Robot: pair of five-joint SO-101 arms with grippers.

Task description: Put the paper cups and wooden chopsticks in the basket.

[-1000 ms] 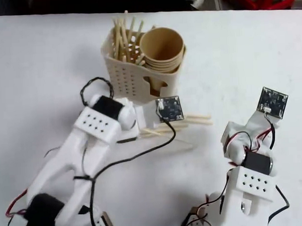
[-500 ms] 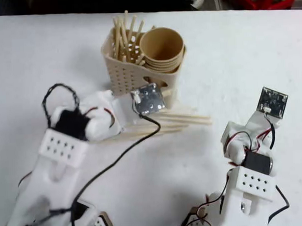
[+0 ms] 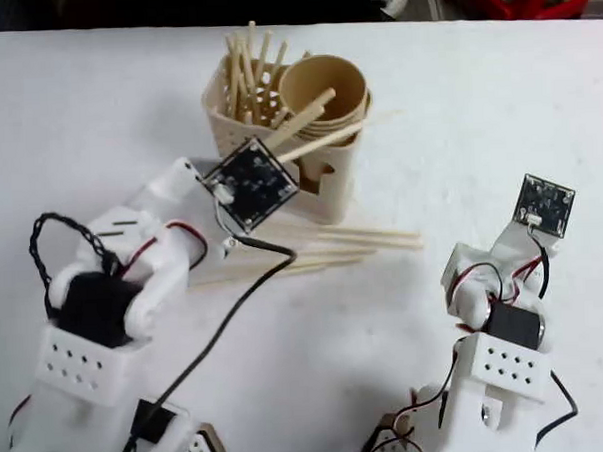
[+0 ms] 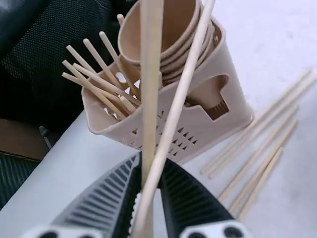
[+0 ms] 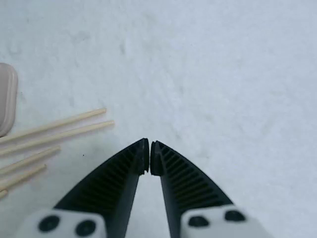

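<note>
Basket [image 3: 335,179]: beige moulded plastic, its walls pierced with rows of small holes and a cut-out handle slot [image 4: 215,101]. It stands upright toward the far side of the desk [image 3: 476,98].
Paper cups [image 3: 324,90]: tan and smooth-walled, nested in one stack. They sit in the basket on the side toward the right arm.
Chopsticks in basket [image 3: 243,73]: thin, pale, round wooden sticks, bunched and leaning at mixed angles in the other side of the basket.
Held chopsticks [image 4: 151,74]: three straight sticks, two side by side and the third spreading apart from them as they run away from the left arm. Their far ends are up at the stack of cups, one of them across the open mouth.
Left jaws: black and ribbed, nearly shut, pinching the three held chopsticks at their near ends, just in front of the basket.
Loose chopsticks [image 3: 362,238]: several lie flat and roughly parallel on the white desk, just beside the basket's base.
Right jaws: black and ribbed, closed tip to tip on nothing, over bare desk near the ends of the loose chopsticks [image 5: 54,129].
</note>
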